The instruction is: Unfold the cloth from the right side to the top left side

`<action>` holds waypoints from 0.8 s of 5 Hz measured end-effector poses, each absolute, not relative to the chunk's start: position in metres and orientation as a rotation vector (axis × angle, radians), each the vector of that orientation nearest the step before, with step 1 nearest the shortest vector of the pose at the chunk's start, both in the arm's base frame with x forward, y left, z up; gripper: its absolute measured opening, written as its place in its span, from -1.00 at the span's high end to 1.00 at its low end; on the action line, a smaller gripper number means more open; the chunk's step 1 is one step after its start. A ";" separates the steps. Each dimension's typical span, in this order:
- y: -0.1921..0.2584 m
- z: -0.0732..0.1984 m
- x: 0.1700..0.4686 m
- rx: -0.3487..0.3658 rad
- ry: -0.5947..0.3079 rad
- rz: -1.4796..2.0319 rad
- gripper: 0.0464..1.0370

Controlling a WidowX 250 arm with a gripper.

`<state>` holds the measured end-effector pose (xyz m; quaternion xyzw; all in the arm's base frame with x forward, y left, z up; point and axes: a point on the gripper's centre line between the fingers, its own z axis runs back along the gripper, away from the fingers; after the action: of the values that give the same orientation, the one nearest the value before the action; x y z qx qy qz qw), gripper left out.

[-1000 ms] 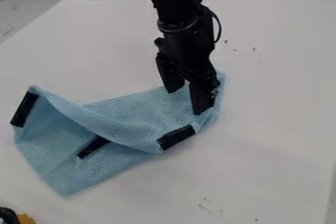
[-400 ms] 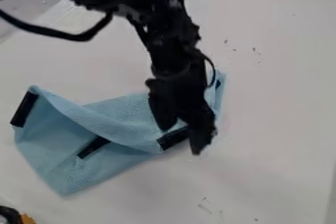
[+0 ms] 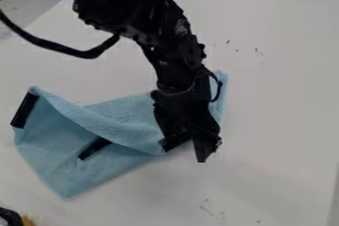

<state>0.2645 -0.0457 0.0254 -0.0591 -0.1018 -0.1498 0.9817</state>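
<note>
The gripper [image 3: 187, 147] hangs at the lower right edge of the light blue cloth [image 3: 136, 121], over the black patch [image 3: 170, 143] there. It is open, one finger in front of that patch and the other tip past the cloth's edge above the white table. The cloth lies creased, with a diagonal fold running from its upper left corner down to the patch. More black patches show at its left corner and near its middle. The arm hides much of the cloth's right end.
The white table [image 3: 278, 121] extends around the cloth. A black and orange object [image 3: 12, 218] is at the lower left corner. A black cable [image 3: 63, 49] loops from the arm at the upper left. Dark items lie beyond the table's far edge.
The gripper has moved from the cloth's right part toward the camera, to its lower right edge, with the arm coming further into view. The cloth looks unmoved.
</note>
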 end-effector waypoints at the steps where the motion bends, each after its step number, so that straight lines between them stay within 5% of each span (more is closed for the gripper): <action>1: -0.039 0.023 0.272 -0.123 -0.198 -0.312 -0.91; 2: -0.037 0.018 0.273 -0.118 -0.188 -0.315 -0.79; 4: -0.034 0.017 0.276 -0.114 -0.169 -0.321 0.40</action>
<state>0.2761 -0.0340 0.0171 -0.0569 -0.0838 -0.1594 0.9820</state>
